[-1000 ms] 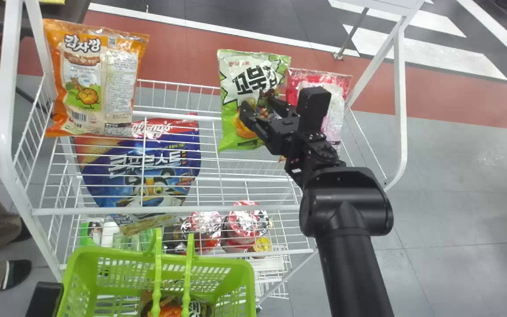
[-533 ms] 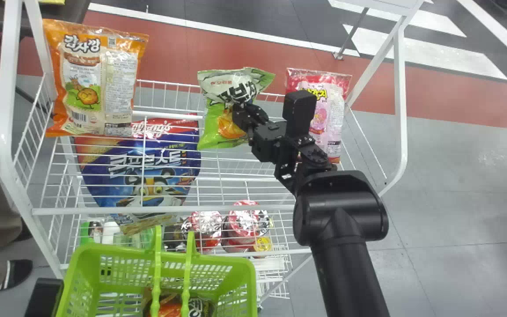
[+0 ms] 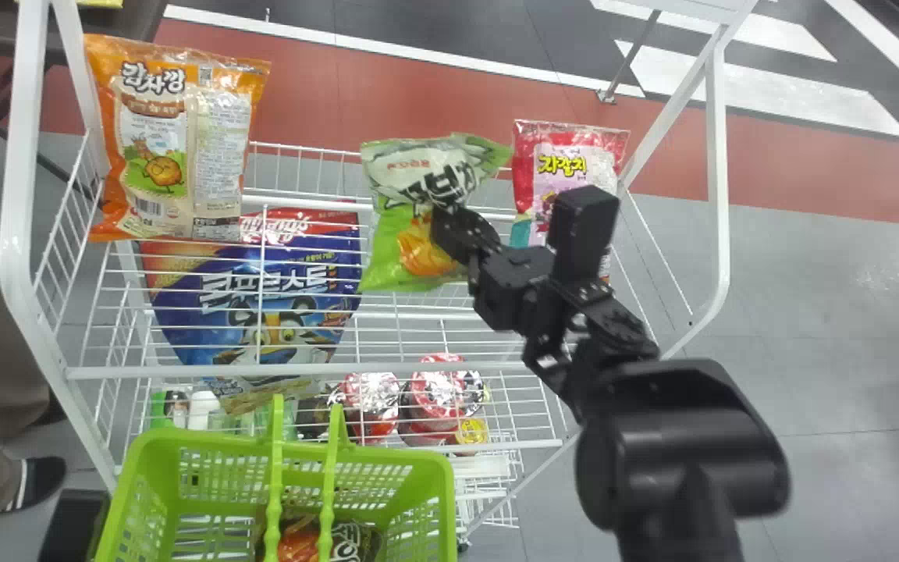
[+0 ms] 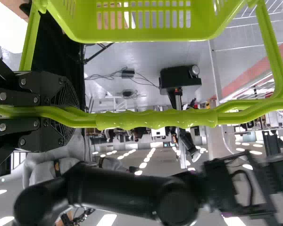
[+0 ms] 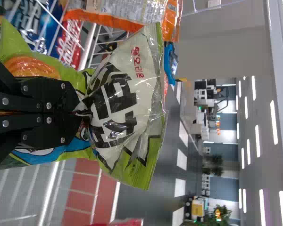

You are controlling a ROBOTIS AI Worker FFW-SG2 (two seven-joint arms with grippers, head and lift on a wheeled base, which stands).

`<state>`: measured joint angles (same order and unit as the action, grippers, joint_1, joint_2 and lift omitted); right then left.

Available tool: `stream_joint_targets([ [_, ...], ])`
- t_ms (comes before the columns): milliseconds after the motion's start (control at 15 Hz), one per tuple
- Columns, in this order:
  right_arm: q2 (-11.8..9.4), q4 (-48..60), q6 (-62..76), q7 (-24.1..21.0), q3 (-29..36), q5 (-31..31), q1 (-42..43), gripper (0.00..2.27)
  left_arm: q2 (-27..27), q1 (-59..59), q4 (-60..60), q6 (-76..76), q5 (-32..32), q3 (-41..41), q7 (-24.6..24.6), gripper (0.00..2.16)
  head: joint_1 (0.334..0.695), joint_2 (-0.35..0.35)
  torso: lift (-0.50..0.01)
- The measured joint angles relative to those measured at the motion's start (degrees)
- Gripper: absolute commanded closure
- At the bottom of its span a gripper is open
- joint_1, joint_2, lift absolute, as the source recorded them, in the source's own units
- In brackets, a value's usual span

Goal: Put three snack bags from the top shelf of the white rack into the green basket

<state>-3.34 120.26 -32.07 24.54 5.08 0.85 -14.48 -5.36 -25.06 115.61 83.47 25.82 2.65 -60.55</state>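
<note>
snack bag (image 3: pixel 404 173) sits bunched in right claw (image 3: pixel 445 223), right wrist view reveals

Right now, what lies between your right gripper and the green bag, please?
Nothing: in the right wrist view, the right gripper has its jaws shut on the green bag.

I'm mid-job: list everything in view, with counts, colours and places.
White wire rack: one, beyond the basket
Orange snack bag: one, top shelf, left
Green-and-white snack bag: one, in right gripper
Red-and-pink snack bag: one, top shelf, right
Blue-and-red cereal bag: one, below top shelf
Red-and-white round tubs: at least two, lower
Green plastic basket: one, front left
Orange-and-black packet: one, inside basket
Right gripper: one, black, mid-rack
Left gripper: one, black, on basket handles
</note>
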Motion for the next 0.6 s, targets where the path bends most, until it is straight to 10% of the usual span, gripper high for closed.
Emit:
stream_joint_targets([
  [600, -0.2, 21.8, -24.3, 4.3, 7.9, -12.7, -21.8, 2.05, 0.2, -1.6, 2.0, -0.5, 0.3, -1.4, 0.4, 2.15, 0.695, -0.350, 0.000],
])
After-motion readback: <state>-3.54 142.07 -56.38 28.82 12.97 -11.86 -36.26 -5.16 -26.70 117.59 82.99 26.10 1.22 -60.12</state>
